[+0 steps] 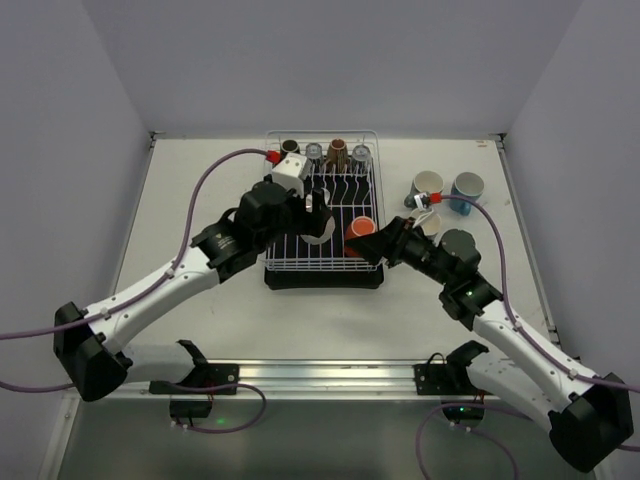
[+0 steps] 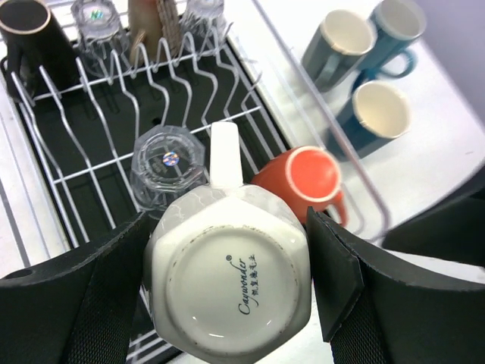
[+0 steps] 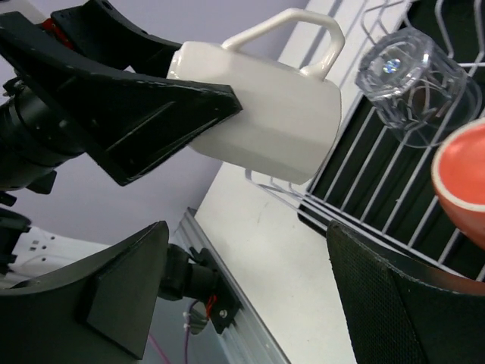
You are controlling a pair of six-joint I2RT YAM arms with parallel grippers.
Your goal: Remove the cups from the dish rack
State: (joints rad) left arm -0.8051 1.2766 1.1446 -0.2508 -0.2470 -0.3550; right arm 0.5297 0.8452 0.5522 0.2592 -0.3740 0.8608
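While L claw [image 2: 227, 258] pinches white mug [image 2: 231, 296] sideways, base twd wrist, over dish rack [image 1: 322, 266] near end | R claw [image 3: 250, 284] spread, orange cup [image 3: 464, 176] just beside, in rack | I'd set mug on desk [image 1: 200, 180].

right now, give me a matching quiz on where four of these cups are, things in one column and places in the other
Things:
1. white mug
2. orange cup
3. black cup
4. blue mugs

Places:
a. standing on the table, right of the dish rack
b. clamped in the left gripper
c. far left corner of the dish rack
d. right edge of the dish rack, near end

Pairs: 1-b, 2-d, 3-c, 4-a
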